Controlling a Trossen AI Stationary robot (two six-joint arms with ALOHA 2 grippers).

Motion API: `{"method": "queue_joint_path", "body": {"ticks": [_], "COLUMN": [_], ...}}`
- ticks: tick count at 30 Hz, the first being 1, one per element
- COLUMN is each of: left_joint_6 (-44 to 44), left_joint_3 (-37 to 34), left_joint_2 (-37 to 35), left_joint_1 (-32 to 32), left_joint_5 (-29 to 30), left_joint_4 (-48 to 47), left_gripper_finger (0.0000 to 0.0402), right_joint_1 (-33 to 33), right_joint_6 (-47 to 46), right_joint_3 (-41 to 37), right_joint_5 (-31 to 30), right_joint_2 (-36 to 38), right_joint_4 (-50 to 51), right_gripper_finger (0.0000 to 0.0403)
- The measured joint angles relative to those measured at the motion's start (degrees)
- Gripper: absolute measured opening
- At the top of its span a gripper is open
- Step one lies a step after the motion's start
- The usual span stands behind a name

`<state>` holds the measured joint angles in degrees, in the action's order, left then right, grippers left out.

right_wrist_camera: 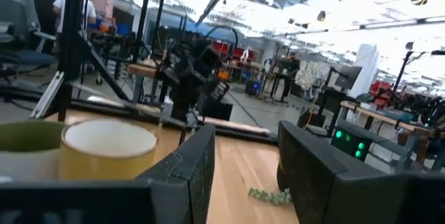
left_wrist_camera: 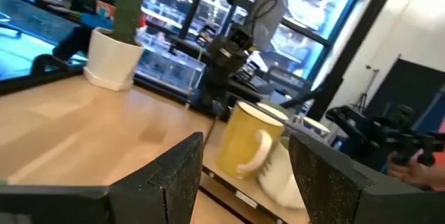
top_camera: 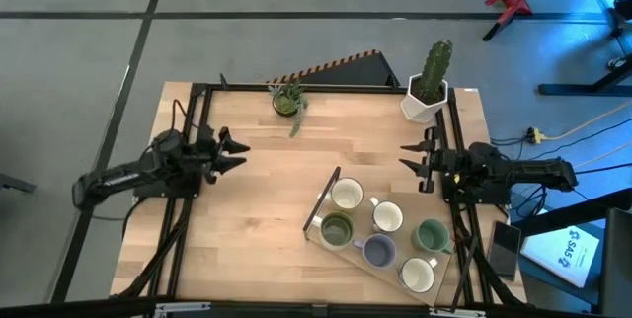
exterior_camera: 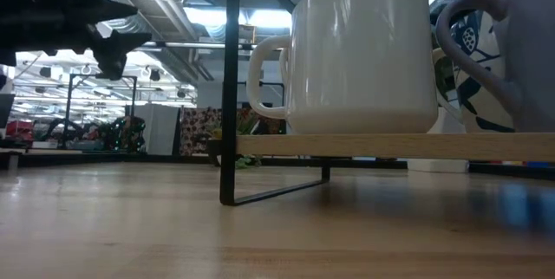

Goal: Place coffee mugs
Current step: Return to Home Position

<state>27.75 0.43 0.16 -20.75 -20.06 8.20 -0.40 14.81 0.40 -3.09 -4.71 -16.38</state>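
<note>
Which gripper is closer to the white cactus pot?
Right. The right gripper is at the right edge of the table, a short way from the cactus pot in its far right corner; the left gripper is across at the left edge.

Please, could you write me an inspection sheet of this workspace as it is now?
Surface: wooden table, no spill seen.
Job's things: six on the shelf: two white mugs, yellow mug, olive green mug, lavender mug, teal mug.
Clutter: cactus pot at the far right corner; leafy plant at the far edge.
Grippers: left gripper open, empty, at the left side; right gripper open, empty, beyond the shelf.
Cables: yellow cable on the floor, right of the table.
Surroundings: striped hazard tape on the floor.
</note>
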Motion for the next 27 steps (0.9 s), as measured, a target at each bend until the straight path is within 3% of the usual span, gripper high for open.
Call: {"method": "queue_joint_path", "body": {"ticks": [3,8,16,23,27], "left_joint_6": [-2.0,-2.6,-4.3,-4.1,-4.1], "left_joint_3": [0.0,0.0,0.0,0.0,0.0], "left_joint_2": [0.2,0.2,0.2,0.2,0.2], "left_joint_1": [6.3,13.5,18.3,19.1,19.1], "left_joint_5": [4.7,6.1,7.2,7.0,7.0], "left_joint_4": [-0.6,-0.9,-2.9,-2.9,-3.7], "left_gripper_finger": [0.0208,0.0208,0.0208,0.0208,0.0208], "right_joint_1": [0.0,0.0,0.0,0.0,0.0], "right_joint_6": [0.1,-0.4,-1.6,-2.8,-7.3], "right_joint_3": [0.0,0.0,0.0,0.0,0.0], "right_joint_5": [0.6,1.7,15.5,15.6,11.4], "right_joint_2": [0.0,0.0,0.0,0.0,0.0], "right_joint_4": [2.9,6.8,8.0,9.9,13.9], "right_gripper_finger": [0.0143,0.0143,0.0143,0.0143,0.0143]}}
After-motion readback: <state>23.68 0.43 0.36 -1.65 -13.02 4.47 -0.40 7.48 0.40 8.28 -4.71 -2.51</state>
